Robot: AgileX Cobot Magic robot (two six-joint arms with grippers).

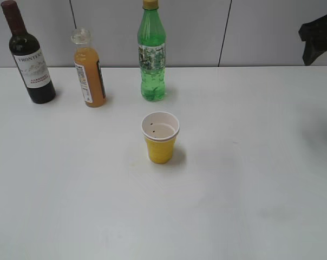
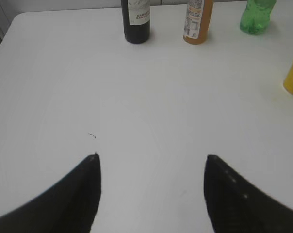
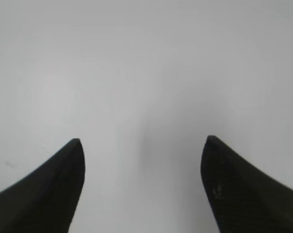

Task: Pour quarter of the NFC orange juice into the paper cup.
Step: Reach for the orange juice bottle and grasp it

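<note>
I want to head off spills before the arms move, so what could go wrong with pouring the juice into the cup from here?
1. The juice bottle stands between the wine bottle and the green bottle; a wide-open left gripper reaching in could knock a neighbour.
2. Its cap looks already off, so tilting now could spill juice.
3. The paper cup is light and unheld; a nudge could tip it.

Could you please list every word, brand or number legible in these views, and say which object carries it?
"FRONTERA": white label of the dark wine bottle; beneath it "CABERNET" can be read.
NFC orange juice: side label print too small to read.
Green bottle: label pattern blurred, unreadable.
Paper cup: no text, only dark specks inside.
Right wrist view: no text.
</note>
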